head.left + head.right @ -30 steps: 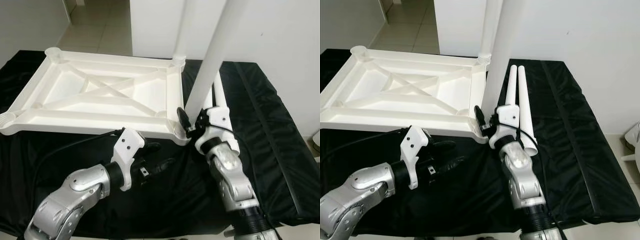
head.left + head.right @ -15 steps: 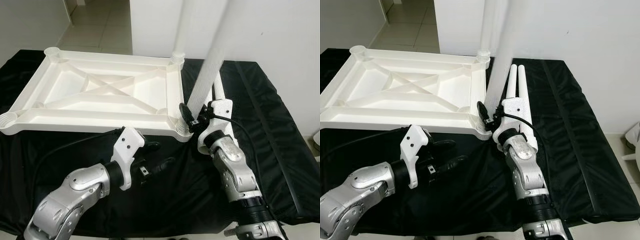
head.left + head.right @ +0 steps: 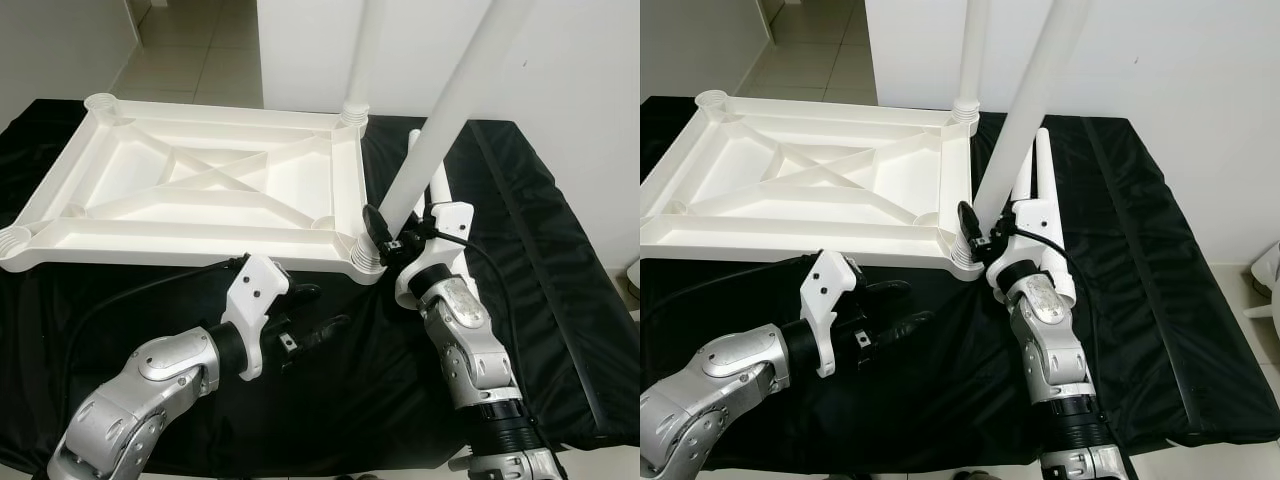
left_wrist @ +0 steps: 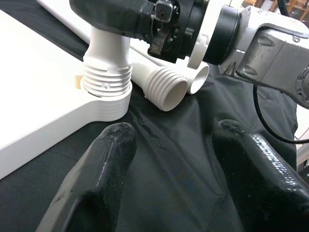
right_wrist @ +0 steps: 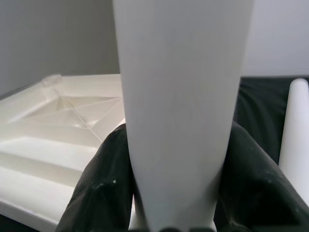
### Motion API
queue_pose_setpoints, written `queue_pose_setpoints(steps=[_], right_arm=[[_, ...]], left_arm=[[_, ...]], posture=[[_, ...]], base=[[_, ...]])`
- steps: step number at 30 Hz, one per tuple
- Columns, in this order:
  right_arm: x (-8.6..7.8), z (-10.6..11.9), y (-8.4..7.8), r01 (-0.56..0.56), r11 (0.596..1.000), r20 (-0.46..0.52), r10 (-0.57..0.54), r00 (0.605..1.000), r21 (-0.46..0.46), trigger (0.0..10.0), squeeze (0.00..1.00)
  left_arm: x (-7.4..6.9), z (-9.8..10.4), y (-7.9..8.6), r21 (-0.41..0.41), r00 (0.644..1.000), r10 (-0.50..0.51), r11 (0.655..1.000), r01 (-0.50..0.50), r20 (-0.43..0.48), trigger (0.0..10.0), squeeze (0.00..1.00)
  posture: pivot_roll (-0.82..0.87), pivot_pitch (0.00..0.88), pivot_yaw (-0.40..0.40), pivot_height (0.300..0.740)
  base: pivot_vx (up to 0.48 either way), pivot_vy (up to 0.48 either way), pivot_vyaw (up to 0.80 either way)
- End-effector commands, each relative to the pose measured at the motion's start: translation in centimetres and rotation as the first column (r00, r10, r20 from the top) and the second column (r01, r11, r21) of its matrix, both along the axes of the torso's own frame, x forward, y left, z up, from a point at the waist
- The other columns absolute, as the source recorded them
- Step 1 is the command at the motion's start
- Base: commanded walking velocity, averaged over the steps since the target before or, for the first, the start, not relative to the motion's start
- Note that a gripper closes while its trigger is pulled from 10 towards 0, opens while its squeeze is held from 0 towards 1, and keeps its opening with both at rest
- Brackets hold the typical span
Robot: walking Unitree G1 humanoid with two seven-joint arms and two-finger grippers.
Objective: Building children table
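Black padding covers the work surface [image 3: 560, 260], with white wall and pale tile behind, and the upturned white tabletop [image 3: 200, 190] lies ribs-up on it. From the left eye view, 1 leg [image 3: 357, 60] already stands in the tabletop's far corner on the robot's right; the right gripper [image 3: 395, 238] is clamped low on a 2nd leg [image 3: 450, 100], whose foot sits at the near right corner socket [image 3: 365, 262] while its long axis leans up and away toward the robot's right, not yet plumb. The right eye view shows 2 spare legs [image 3: 1045, 200] lying side by side on the padding just beyond that socket, running away from the robot. In the left wrist view the left gripper [image 4: 178, 159] hovers spread wide over the cloth, holding nothing, facing the ribbed socket collar [image 4: 107, 77] and a spare leg's threaded end [image 4: 166, 87]. In the right wrist view both black fingers [image 5: 104, 179] pinch the leg's smooth shaft. My read: hollow plastic, light and stiff but slick, so a low grip near the thread gives best control for straightening and twisting.
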State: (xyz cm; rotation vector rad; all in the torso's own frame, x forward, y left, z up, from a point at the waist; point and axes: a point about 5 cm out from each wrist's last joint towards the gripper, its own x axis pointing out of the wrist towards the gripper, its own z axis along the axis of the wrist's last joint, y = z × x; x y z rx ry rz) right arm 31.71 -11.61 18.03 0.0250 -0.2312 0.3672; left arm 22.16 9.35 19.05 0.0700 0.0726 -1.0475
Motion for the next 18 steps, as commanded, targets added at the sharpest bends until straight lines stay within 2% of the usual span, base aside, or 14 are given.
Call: queue_pose_setpoints(steps=[1,2,4,8,18], right_arm=[[-0.39,-4.24,-0.55,0.006,0.989,-0.158,-0.029,0.987,-0.147,10.0,0.00],[-0.53,-4.14,-0.32,-0.006,0.982,-0.132,-0.019,0.991,-0.188,10.0,0.00],[-0.53,-4.14,-0.32,-0.006,0.982,-0.132,-0.019,0.991,-0.188,10.0,0.00],[-0.81,-4.66,-0.08,-0.030,0.989,-0.169,0.005,0.986,-0.144,10.0,0.00],[-0.26,-4.99,-0.94,0.030,0.998,-0.243,-0.044,0.969,-0.059,10.0,0.00]], left_arm=[[-0.16,-0.03,-0.14,0.004,1.000,-0.015,1.000,0.016,-0.008,10.0,0.00],[-0.17,-0.02,-0.13,0.003,1.000,-0.016,1.000,0.016,-0.009,10.0,0.00],[-0.17,-0.02,-0.13,0.003,1.000,-0.016,1.000,0.016,-0.009,10.0,0.00],[-0.18,-0.03,-0.17,0.001,1.000,-0.013,1.000,0.013,-0.008,10.0,0.00],[-0.21,-0.03,-0.17,-0.001,1.000,-0.013,1.000,0.013,-0.009,10.0,0.00]], posture=[[-0.01,0.154,-0.006,0.740],[-0.01,0.154,-0.006,0.740],[-0.01,0.154,-0.006,0.740],[-0.01,0.154,-0.011,0.740],[-0.01,0.154,-0.008,0.740]], base=[[0.000,0.000,0.00],[0.000,0.000,0.00],[0.000,0.000,0.00],[0.000,0.000,0.00],[0.000,0.000,0.00]])
